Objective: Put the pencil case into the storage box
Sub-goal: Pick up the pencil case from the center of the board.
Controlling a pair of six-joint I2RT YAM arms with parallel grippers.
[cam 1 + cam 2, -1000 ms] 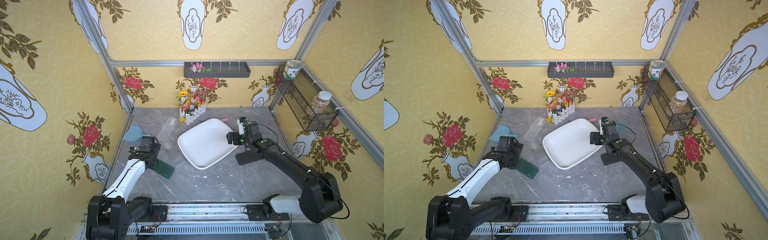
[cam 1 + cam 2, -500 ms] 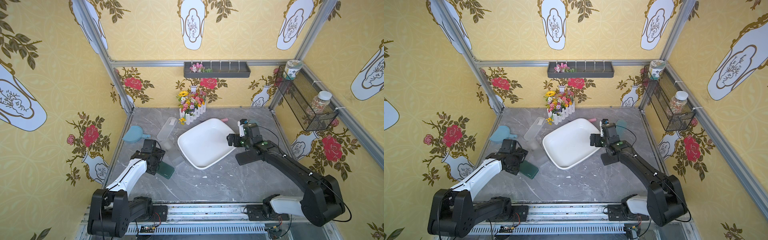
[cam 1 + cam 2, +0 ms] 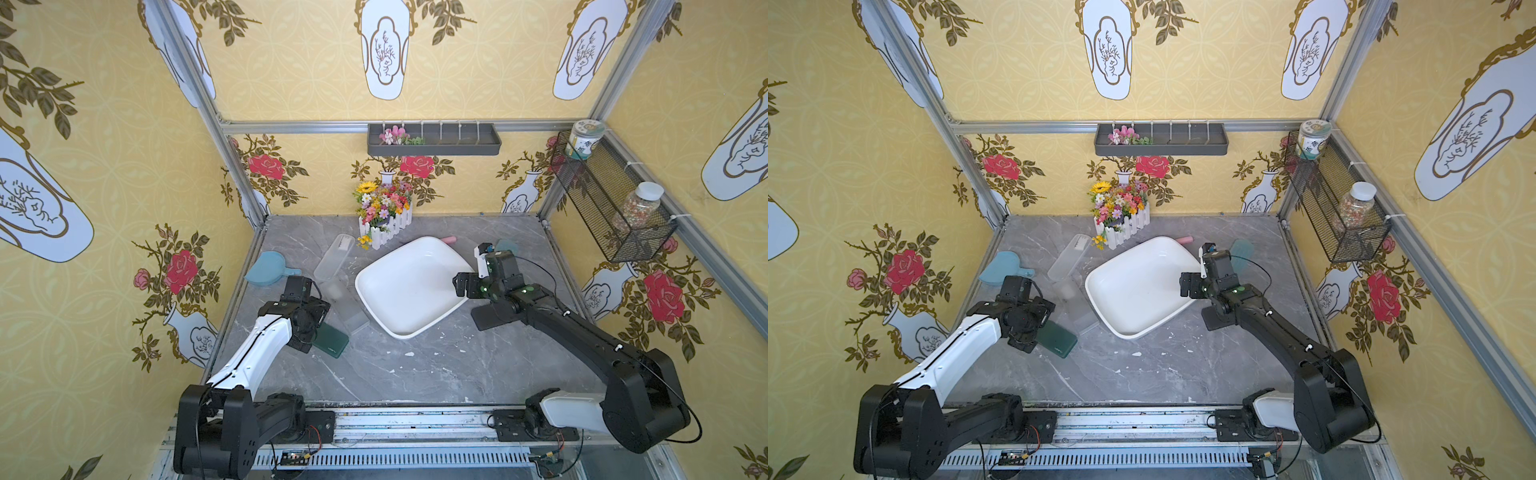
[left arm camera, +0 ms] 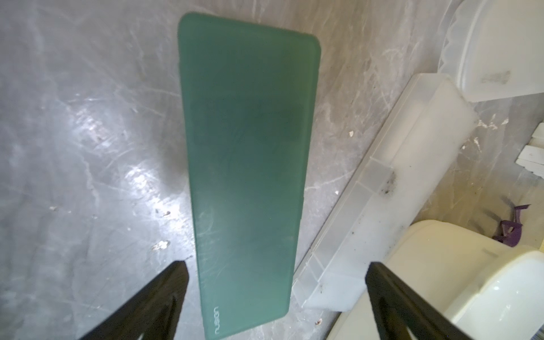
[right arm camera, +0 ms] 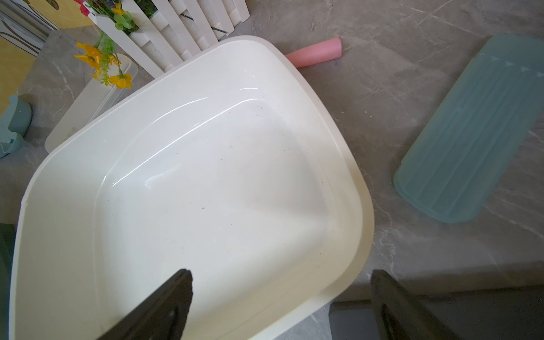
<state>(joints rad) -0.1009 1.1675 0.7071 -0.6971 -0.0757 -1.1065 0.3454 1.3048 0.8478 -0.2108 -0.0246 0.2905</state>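
Storage box sits empty on the surface; green pencil case lies flat nearby, outside it. Your left gripper hovers above the case, wide open, holding nothing; right gripper likewise over the box. Reaching step: lower, straddle, close.

Left arm: white forearm reaches forward and inward from its base at the near edge, with the wrist bent downward.
Left gripper: points down at the table, jaws spread wide, black fingers clamping nothing.
Right arm: black and stretched long and low, forward and inward from its base.
Right gripper: tilted downward, jaws wide apart, nothing gripped.
Spacing: the two arms are well apart, each on its own side.
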